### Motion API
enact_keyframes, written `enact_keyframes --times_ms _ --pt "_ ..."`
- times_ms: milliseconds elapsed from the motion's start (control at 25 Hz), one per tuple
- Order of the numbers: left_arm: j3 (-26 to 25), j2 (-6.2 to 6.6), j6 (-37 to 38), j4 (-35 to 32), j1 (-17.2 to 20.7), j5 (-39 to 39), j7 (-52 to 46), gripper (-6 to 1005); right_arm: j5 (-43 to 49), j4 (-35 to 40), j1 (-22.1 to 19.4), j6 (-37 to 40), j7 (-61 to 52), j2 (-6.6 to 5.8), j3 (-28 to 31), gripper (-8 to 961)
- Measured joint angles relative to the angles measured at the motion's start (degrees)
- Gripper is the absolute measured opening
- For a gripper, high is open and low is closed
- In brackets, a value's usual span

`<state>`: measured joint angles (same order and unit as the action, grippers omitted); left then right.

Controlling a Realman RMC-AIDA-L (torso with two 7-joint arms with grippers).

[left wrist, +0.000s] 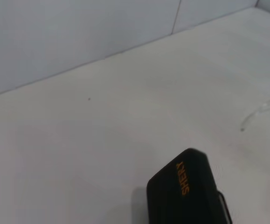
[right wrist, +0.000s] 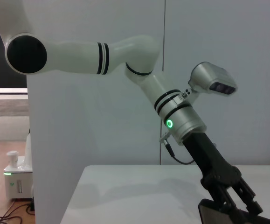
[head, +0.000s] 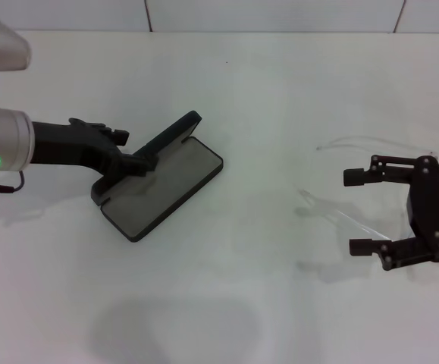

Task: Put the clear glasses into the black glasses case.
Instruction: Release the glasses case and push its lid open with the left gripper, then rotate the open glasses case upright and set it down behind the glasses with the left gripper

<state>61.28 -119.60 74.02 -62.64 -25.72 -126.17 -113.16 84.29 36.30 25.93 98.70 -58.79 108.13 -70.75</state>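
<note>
The clear glasses (head: 371, 182) lie on the white table (head: 280, 91), faint, seemingly between the spread, empty fingers of the right gripper (head: 362, 212). Well to their left sits the black glasses case (head: 162, 186), open, grey lining up. The left gripper (head: 139, 163) is open at its raised lid.

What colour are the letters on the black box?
Orange letters on the black glasses case, best seen in the left wrist view.
</note>
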Motion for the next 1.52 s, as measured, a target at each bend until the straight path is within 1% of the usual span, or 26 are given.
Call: enact_keyframes --times_ms 200,360,720,880,920,1040,1120,1200,1280,1400,1520 --pt "1.97 -0.02 -0.63 -0.02 -0.78 -1.85 -0.80 617 0.00 0.00 0.00 0.00 0.00 0.09 0.00 851" --pt "2.27 -0.02 -0.84 0.21 -1.48 -3.22 -2.20 603 0.00 0.14 0.05 0.00 0.00 0.23 0.00 850" --pt "2.27 0.14 -1.19 0.17 -2.36 -3.51 -0.86 348 0.01 0.58 -0.48 0.00 0.00 0.27 0.00 849" --pt "2.27 0.16 -2.97 0.14 -3.33 -3.47 1.48 251 0.06 0.73 -1.10 0.35 0.69 0.65 -0.16 849" --pt "2.26 0.16 -3.55 0.13 -3.80 -3.34 2.20 227 0.19 0.73 -1.31 0.46 1.20 0.85 -0.27 849" --pt "2.24 0.19 -4.96 0.39 -5.61 -3.20 3.54 215 1.35 0.77 -1.81 0.57 2.24 1.58 -0.27 849" --pt "2.30 0.19 -6.04 0.90 -7.13 -3.18 5.00 207 2.73 0.80 -2.00 0.59 2.74 2.39 -0.18 849" --pt "3.06 0.10 -8.00 2.42 -9.41 -3.15 8.69 211 4.02 0.81 -2.06 0.61 2.95 3.10 -0.14 848" --pt "4.95 0.05 -10.29 4.45 -11.78 -3.06 12.18 215 5.01 0.74 -2.17 0.61 3.42 3.72 -0.13 848" --pt "9.33 0.03 -13.23 8.08 -15.54 -3.00 16.92 221 5.77 0.19 -2.56 0.45 4.79 4.53 -0.10 848" --pt "13.45 -0.08 -13.97 10.40 -17.91 -2.70 20.52 227 6.10 -0.21 -2.84 0.14 5.32 4.96 -0.07 848"
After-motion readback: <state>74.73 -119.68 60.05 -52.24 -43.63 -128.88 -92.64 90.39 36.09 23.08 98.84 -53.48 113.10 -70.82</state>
